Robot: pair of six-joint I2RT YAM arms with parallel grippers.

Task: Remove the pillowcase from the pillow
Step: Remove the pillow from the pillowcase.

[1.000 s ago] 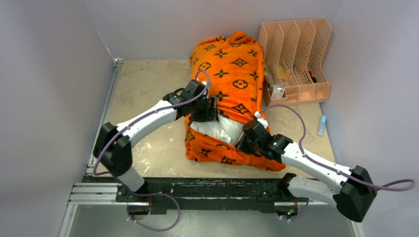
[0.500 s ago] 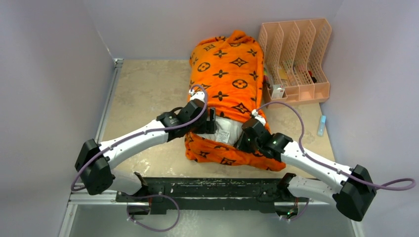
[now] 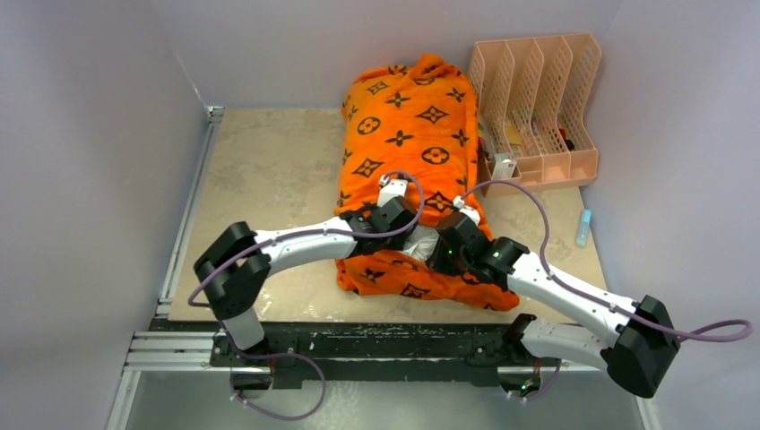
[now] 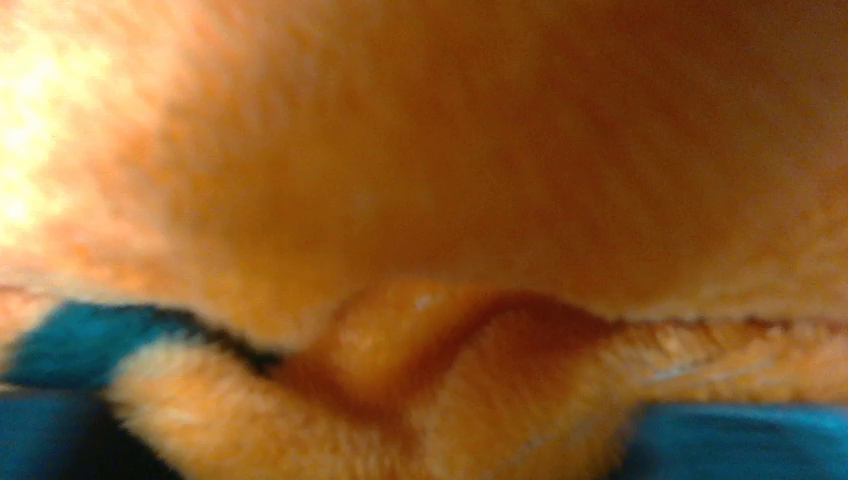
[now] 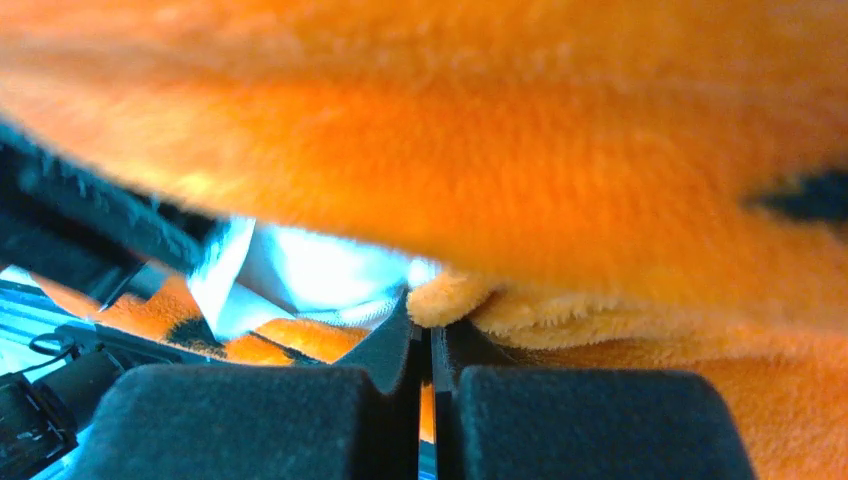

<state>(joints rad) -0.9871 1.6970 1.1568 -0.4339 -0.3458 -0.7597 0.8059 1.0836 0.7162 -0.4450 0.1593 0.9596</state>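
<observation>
Right gripper (image 3: 445, 253) pressed shut, pillowcase (image 3: 408, 125) hem pinched at my fingertips by the open end. Left gripper (image 3: 397, 217) pushed into the same opening beside the pillow (image 3: 419, 240); plush fills its camera, and its jaws are open, but I cannot tell how far or whether they are moving. Both arms stretched low, converging from either side. Bundle lies lengthwise on the table (image 3: 260, 161), mouth toward my bases, closed end at the far wall.
</observation>
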